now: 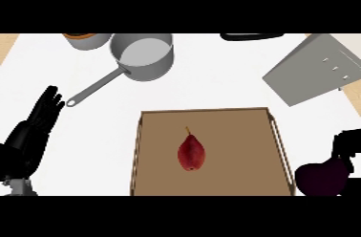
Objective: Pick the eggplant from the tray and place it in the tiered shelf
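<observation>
Dark purple eggplant (323,177) is riding just right of the tray (279,135) in the right hand (347,144) curling round it, needing a level carry toward the tiered shelf (313,69).

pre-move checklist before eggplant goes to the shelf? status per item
1. Eggplant in right hand: ok, the dark purple body sits under the hand at the view's lower right, off the tray.
2. Grip closure: cannot tell, fingers are mostly cut off by the edge.
3. Tiered shelf in view: ok, grey, upper right, tilted.
4. Path to the shelf: ok, bare counter between.
5. Left hand out of the way: ok, open, resting at the left edge.
6. Tray contents: a red pear-shaped fruit lies on it; leave it.
</observation>
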`<state>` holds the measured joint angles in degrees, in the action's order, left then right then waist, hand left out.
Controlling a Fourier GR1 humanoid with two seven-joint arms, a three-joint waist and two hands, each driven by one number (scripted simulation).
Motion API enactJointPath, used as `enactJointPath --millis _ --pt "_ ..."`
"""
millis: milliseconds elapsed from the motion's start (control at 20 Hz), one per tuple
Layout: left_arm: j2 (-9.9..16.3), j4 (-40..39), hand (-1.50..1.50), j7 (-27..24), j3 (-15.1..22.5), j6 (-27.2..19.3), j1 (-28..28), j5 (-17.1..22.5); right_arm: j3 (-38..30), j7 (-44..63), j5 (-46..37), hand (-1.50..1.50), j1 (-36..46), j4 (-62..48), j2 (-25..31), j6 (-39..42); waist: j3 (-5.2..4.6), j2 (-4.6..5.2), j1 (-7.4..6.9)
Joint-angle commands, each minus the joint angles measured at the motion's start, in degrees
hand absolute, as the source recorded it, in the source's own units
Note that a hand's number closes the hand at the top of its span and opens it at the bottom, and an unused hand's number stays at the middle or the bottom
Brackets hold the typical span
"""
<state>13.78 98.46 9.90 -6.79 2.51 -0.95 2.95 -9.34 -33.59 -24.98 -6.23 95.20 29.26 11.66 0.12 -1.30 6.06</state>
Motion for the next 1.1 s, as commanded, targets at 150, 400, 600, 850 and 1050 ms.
enactJointPath --millis 150,400,600,850,1050 --pt "-1.7 1.6 0.0 0.6 3.0 -0.1 0.1 -1.4 -21.8 -10.1 20.2 1.5 -13.6 6.3 3.2 5.2 -0.13 0.67 -2.41" --pt "-2.3 0.3 0.0 -1.4 4.2 1.7 0.3 -1.5 -33.2 -4.9 31.6 1.5 -14.8 6.4 6.1 13.4 -0.16 1.12 -4.9" --pt "-1.1 2.2 0.0 3.4 2.8 2.4 3.2 -0.1 -36.0 6.3 38.0 1.5 -10.1 8.0 8.9 16.5 -0.15 1.2 -5.79" --pt "0.1 -4.5 0.0 0.2 -0.4 3.6 7.6 0.4 -36.0 15.2 42.1 1.5 -3.5 7.2 11.3 17.2 -0.16 1.32 -5.85" --pt "-2.4 -5.0 0.0 -1.4 2.2 1.7 6.5 -3.0 -32.2 23.4 45.7 1.5 2.6 8.6 11.4 15.0 -0.16 1.36 -6.04"
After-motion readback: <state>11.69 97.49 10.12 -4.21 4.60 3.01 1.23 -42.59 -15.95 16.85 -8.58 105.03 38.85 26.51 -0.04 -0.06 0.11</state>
